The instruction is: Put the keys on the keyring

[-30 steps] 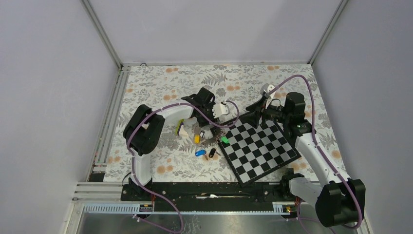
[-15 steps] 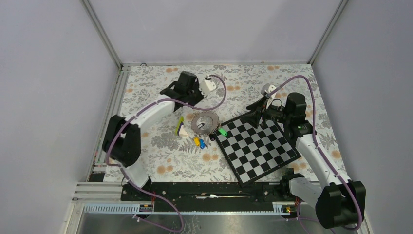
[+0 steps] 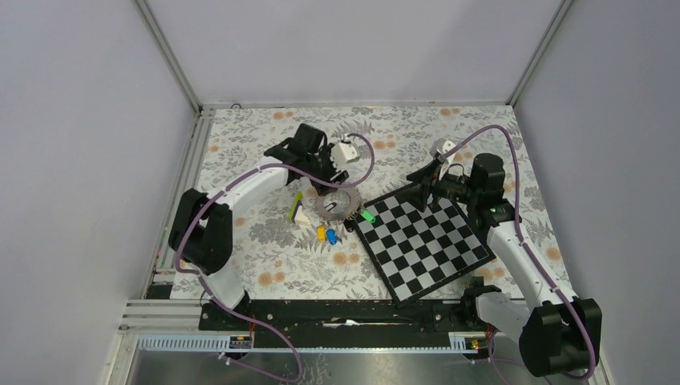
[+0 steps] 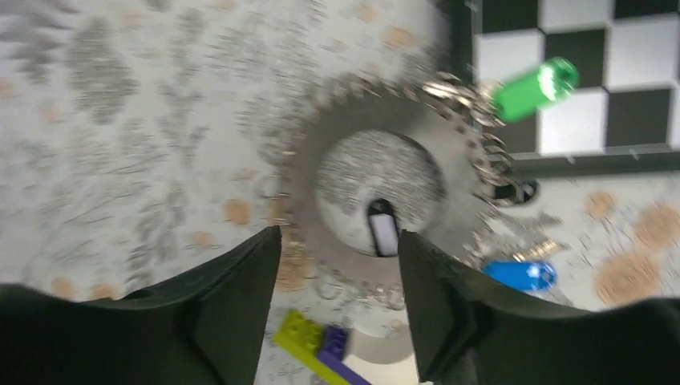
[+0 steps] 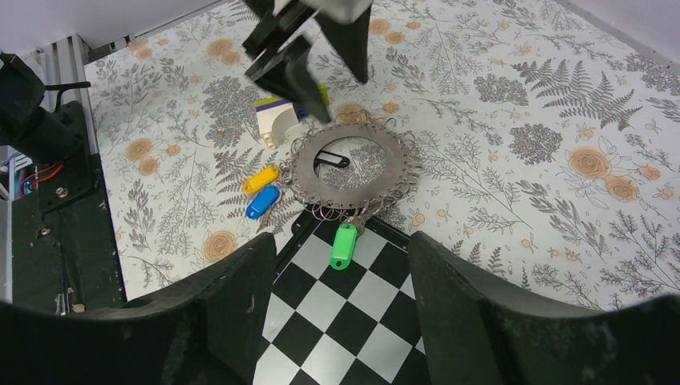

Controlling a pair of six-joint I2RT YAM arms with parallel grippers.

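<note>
The grey keyring (image 3: 337, 202) lies flat on the floral cloth, also in the right wrist view (image 5: 353, 164) and the left wrist view (image 4: 321, 152). The black key (image 5: 331, 158) lies by the chessboard's corner. The green key (image 3: 368, 216) lies on the chessboard corner, its metal end touching the ring's rim. The yellow key (image 3: 321, 233) and blue key (image 3: 330, 237) lie side by side just near of the ring. My left gripper (image 3: 323, 176) is open and empty above the ring's far-left edge. My right gripper (image 3: 417, 190) is open and empty, raised to the right of the ring.
The chessboard (image 3: 425, 241) lies right of the ring, its corner touching it. A lime-and-white wedge (image 3: 299, 211) with a purple block stands left of the ring, right beside my left fingers (image 5: 293, 68). The arm bases sit at the near edge.
My left arm lifted off the keys and ring, swung far back, then came toward the ring's far edge. The ring is uncovered; the keys lie farther back than a second ago.
</note>
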